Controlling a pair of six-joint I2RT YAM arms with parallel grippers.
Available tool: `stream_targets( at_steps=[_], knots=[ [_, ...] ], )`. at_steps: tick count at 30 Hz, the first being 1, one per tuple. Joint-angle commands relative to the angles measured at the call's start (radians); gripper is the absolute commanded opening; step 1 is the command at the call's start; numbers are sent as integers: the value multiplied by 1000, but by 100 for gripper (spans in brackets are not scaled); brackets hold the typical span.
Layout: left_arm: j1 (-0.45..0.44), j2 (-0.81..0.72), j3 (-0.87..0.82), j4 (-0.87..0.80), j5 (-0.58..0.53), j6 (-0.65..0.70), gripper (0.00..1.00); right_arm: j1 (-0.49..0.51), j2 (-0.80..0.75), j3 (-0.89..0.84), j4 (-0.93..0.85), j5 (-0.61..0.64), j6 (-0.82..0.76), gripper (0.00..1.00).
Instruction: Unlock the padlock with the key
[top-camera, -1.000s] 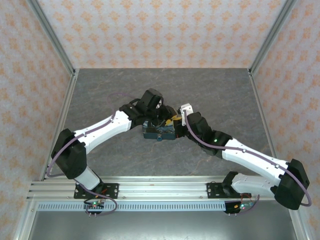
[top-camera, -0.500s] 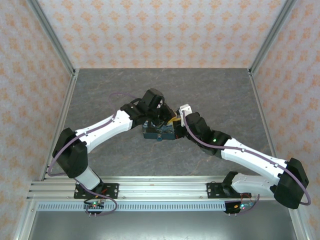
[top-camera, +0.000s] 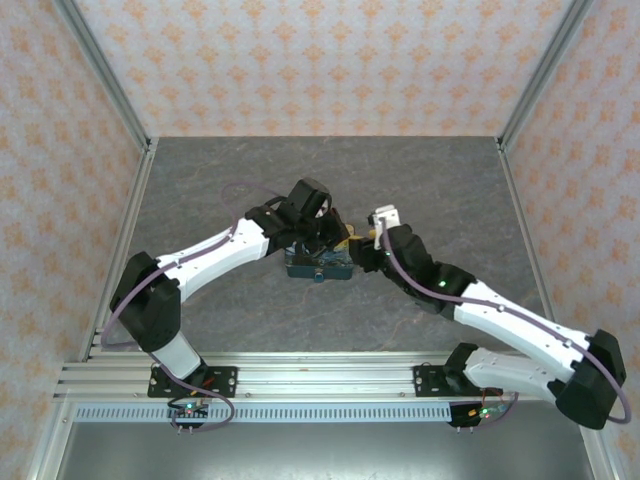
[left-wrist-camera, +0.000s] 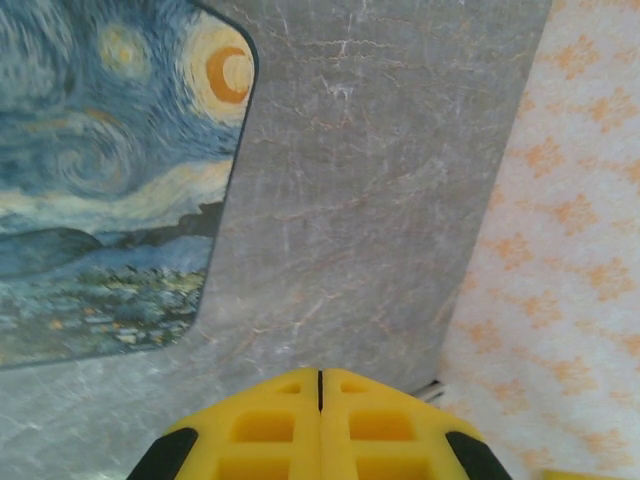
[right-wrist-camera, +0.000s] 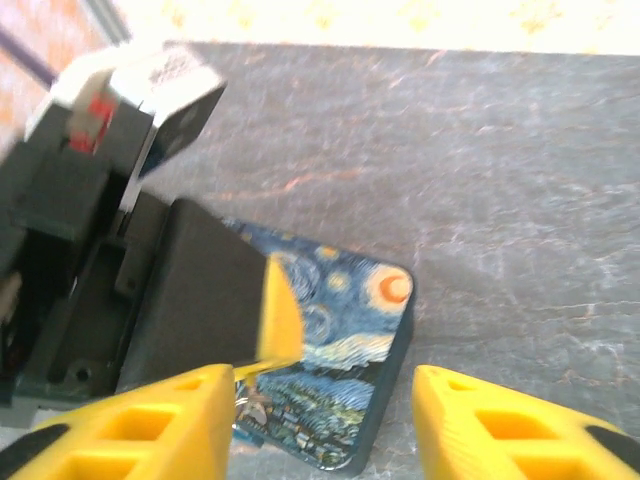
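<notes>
The left claw (left-wrist-camera: 320, 378), yellow fingers pressed together on a thin thing, likely the key, hangs over the grey marbled surface (left-wrist-camera: 380, 200) beside the flat blue-and-yellow Starry Night box (left-wrist-camera: 100, 170). The right claw (right-wrist-camera: 322, 390) stands wide above that box. The tiny teal-tinted dark metal padlock (top-camera: 317, 277) sits at the box's near edge.

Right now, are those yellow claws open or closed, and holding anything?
Left gripper: shut, likely with the key in its grip.
Right gripper: open, holding nothing.

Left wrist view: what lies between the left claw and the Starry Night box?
A bare stretch of grey marbled tabletop lies between the shut yellow left claw and the blue-and-yellow Starry Night box, as the left wrist view shows.
</notes>
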Motion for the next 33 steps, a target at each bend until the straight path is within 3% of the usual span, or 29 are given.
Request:
stream_targets(
  at_steps=[1,5,10,15,22,29,33],
  knots=[
    [8,-13,68,-52,-72,189,0,-58,-76,-5,-58,21,95,53],
    [9,-44,73,-19,-108,294,0,-151,-111,-62,11,-124,282,57],
    [18,-103,-46,275,-44,343,0,-227,-74,-186,298,-318,606,59],
    [26,-156,-177,574,-52,335,0,-259,-20,-309,638,-366,881,60],
    [31,-164,-334,974,-121,178,0,-275,27,-368,909,-360,1074,58],
    [31,-112,-392,1149,-237,9,0,-274,70,-338,995,-364,1234,58],
    [27,-85,-404,1181,-272,-43,0,-266,102,-302,995,-387,1282,64]
  ],
)
